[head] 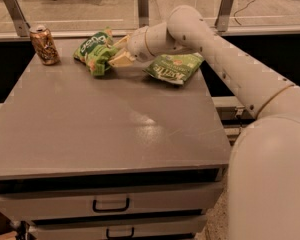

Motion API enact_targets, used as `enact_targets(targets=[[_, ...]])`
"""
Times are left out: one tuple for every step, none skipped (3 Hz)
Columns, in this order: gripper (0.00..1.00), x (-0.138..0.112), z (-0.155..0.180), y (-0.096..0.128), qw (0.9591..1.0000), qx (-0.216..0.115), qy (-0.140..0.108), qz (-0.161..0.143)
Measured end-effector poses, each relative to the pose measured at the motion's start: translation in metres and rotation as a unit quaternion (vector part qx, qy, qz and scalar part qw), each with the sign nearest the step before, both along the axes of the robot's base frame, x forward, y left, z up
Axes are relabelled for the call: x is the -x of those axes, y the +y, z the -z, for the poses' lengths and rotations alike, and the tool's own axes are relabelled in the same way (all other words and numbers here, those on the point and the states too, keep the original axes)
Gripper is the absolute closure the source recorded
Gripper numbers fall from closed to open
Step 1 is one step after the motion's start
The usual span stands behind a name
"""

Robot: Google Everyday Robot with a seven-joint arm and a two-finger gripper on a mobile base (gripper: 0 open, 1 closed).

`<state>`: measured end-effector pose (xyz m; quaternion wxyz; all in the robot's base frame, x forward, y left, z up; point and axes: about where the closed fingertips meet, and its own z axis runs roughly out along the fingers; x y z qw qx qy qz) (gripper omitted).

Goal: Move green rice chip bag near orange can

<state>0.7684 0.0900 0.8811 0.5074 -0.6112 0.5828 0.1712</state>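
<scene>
Warm dim light; glare on table (140, 121); soft shadow under jaws clamping green rice chip bag (93, 51).

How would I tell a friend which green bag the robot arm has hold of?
At the grey table's far edge, between the orange can and the flat, pale Kettle bag, is the green rice chip bag. The gripper is at its right side, jaws shut on it. It alone is bright, puffy, with a dark oval.

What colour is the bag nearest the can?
Green rice chip bag: bright green, dark oval; camera view. The hand grips its right edge.
</scene>
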Motion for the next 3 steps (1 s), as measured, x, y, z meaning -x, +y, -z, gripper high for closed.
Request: enact_targets(targets=[[1.00, -0.025, 0.002, 0.022, 0.9998, -0.004, -0.008, 0.016], [0.82, -0.040, 0.001, 0.043, 0.9995, -0.006, -0.010, 0.028], [0.59, -0.042, 0.001, 0.061, 0.9995, -0.014, 0.000, 0.029]])
